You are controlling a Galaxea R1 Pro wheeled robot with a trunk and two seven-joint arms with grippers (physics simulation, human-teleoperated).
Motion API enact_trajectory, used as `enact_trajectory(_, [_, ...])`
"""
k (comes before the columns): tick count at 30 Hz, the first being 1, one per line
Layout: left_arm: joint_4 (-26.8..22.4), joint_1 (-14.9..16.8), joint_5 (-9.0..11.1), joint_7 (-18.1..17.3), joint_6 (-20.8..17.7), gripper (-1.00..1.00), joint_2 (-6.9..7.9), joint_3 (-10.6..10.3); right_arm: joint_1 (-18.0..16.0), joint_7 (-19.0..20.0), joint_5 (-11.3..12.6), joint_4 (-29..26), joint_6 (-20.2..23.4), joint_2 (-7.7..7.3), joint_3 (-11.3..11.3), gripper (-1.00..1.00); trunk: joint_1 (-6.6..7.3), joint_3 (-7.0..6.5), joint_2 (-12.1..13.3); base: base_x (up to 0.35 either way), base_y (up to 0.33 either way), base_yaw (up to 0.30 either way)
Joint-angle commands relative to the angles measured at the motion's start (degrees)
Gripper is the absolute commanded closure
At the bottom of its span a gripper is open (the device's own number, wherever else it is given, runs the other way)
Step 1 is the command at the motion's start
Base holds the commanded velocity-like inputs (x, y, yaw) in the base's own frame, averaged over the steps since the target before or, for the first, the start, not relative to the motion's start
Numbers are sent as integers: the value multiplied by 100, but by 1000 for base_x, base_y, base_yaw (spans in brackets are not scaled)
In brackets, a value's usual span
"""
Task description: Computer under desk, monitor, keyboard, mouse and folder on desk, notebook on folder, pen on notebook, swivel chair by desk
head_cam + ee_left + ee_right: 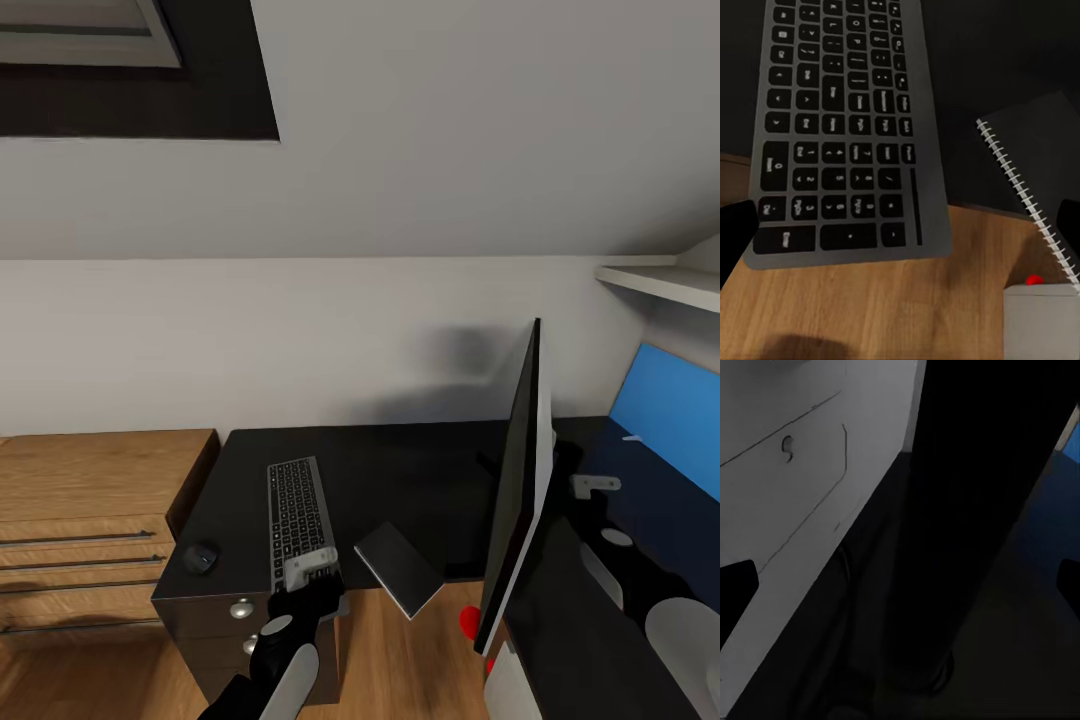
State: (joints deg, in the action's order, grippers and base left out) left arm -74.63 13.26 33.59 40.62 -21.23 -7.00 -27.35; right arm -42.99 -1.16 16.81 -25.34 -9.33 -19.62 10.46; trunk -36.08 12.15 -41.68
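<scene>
At far left stands a wooden dresser (pixel 90 530) with long bar handles. Beside it, the matte black table (pixel 400 470) carries a rounded dark mouse (pixel 201 557) near its front left corner, then a slim grey keyboard (pixel 297 520) with black keys overhanging the front edge. The left end effector (pixel 312 578) hovers over the keyboard's near end, fingers spread wide, gripping nothing. A spiral-bound dark notebook (pixel 400 568) also overhangs the edge. Further right, the thin flat monitor (pixel 515 490) stands edge-on. The right end effector is open, holding nothing.

A bedroom work corner: black desk (pixel 400 470) with keyboard (pixel 300 520) and monitor (pixel 515 490), wooden dresser (pixel 90 520) beside it
</scene>
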Motion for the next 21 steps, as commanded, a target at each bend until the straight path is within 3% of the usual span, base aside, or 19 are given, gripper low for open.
enact_trajectory(1, [-6, 5, 31, 42, -16, -100, 0, -7, -7, -18, 62, 19, -22, -7, 44, -100, -2, 9, -8, 0, 0, 0])
enact_trajectory(21, [6, 8, 37, 34, -17, -100, -2, -7, -8, -172, 77, 280, -29, 1, 35, -100, -2, 9, -8, 0, -30, 0])
